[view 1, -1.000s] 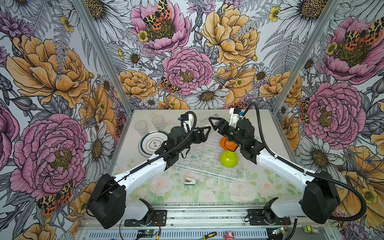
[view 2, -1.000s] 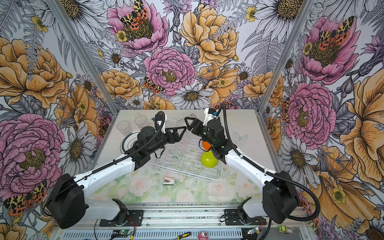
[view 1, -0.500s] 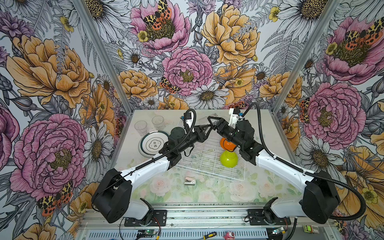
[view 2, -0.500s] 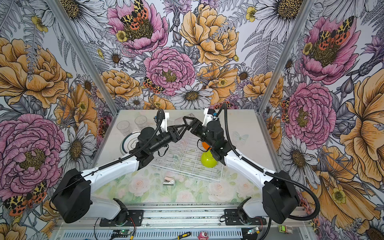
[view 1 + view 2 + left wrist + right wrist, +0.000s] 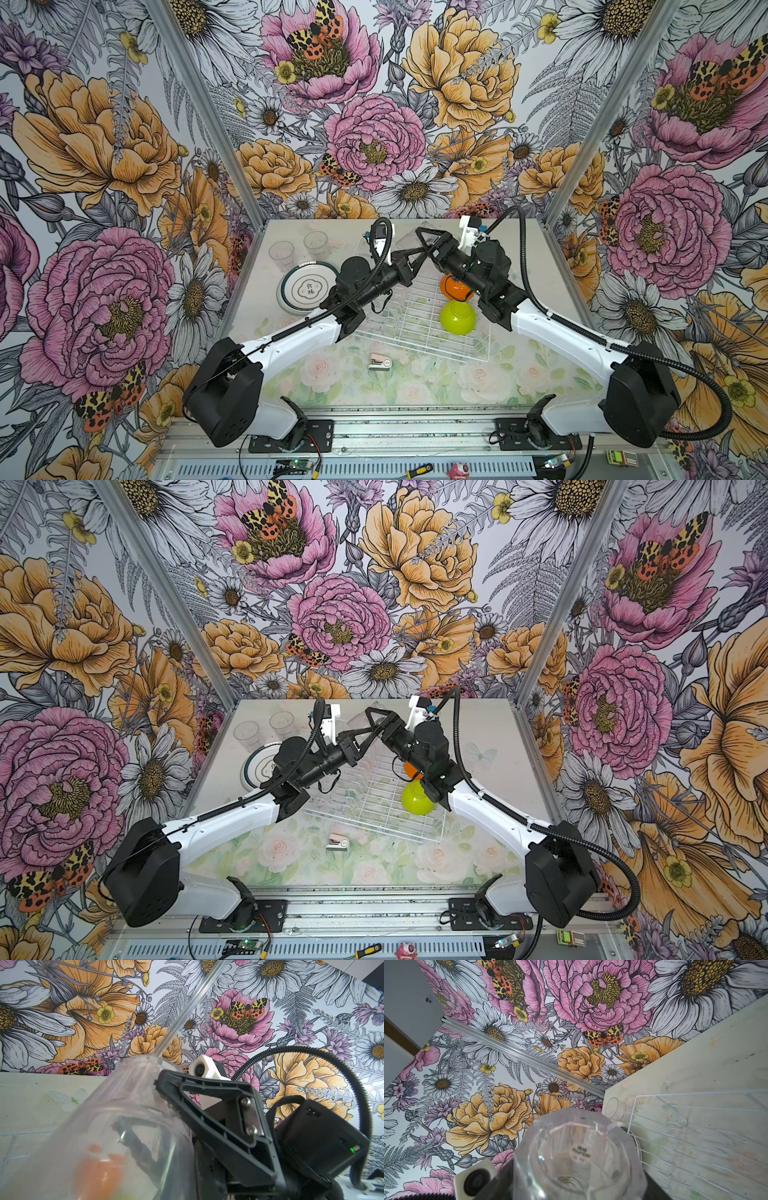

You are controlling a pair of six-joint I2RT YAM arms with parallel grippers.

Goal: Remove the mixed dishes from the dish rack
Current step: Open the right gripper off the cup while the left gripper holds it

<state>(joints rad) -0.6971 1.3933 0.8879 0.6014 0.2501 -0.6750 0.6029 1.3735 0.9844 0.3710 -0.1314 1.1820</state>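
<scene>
A handover seemed to be in hand above the rack's far end. The right gripper clasped an empty tumbler across its body, while the left gripper was pinched shut, apparently on its wall. Next, the right probably needed to let go so the left could carry it to the other tumblers by the plate. The rack held only the orange bowl and green bowl.

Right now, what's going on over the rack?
Looks like a handover: the right hand holds a clear faceted tumbler above the white wire dish rack, and the left hand is shut on its rim. An orange bowl and a lime-green bowl sit in the rack; two clear tumblers and a teal-rimmed plate are out on the table.
</scene>
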